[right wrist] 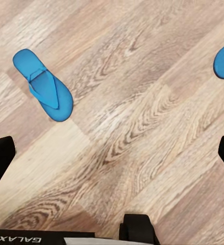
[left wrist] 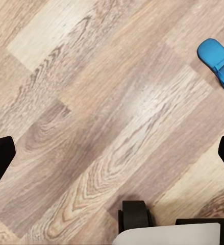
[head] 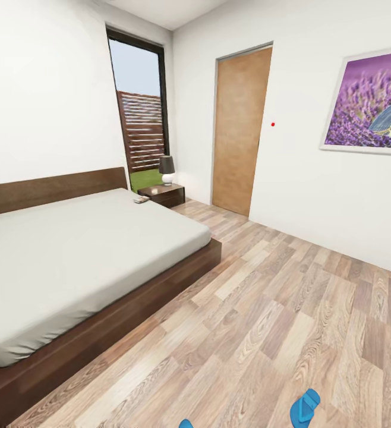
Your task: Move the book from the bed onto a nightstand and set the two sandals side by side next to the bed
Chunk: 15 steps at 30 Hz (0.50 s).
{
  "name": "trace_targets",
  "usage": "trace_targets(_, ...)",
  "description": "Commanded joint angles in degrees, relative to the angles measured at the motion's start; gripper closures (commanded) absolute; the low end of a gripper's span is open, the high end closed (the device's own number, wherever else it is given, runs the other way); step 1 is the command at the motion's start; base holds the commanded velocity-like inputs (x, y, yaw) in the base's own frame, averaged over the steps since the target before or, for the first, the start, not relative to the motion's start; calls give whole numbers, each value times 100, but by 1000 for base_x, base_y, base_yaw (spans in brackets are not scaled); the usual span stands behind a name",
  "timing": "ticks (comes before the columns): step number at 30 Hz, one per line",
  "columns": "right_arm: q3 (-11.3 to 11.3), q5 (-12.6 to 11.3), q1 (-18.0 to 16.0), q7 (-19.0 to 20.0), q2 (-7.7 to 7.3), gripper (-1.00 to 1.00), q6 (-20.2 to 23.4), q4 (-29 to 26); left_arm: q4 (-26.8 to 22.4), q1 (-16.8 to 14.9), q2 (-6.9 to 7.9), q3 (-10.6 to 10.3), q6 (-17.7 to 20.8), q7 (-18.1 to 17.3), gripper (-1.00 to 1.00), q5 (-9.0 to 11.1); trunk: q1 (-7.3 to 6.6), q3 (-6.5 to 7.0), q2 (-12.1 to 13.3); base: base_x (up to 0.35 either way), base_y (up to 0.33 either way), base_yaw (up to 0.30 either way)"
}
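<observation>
At the bottom edge of the head view, a bright blue flat sandal lies on the brown wood-plank floor, right of centre. A second blue sandal barely shows at the bottom edge, left of it, well apart.

In the right wrist view, the right gripper hangs over bare floor, its dark fingers spread wide at both frame edges, holding nothing. One sandal lies at upper left, the other at the right edge.

In the left wrist view, the left gripper is likewise spread wide and empty, with a sandal at upper right.

The large low bed, dark wooden frame and grey mattress, fills the left. A small thin book lies at its far corner. Just beyond stands the dark brown nightstand, bearing a dark-shaded lamp. Behind are a tall window, a wooden door, and a purple flower picture at upper right.
</observation>
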Motion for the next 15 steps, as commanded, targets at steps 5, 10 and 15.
trace_targets(5, 40, 4, -3, -38, 2, -100, -4, 12, -7, -2, 1, 1, 22, -17, -100, -3, 0, -6, -3, 2, -1, 242)
trace_targets(10, 41, 5, -3, -38, 3, -100, -4, 15, -4, -2, 0, -4, 22, -14, -100, -3, 0, -6, -3, 1, 0, 268)
trace_targets(15, 41, 5, -1, -37, 4, -100, -4, 17, 0, -2, 0, -8, 20, -11, -100, -5, 0, -6, -3, 0, -62, 274)
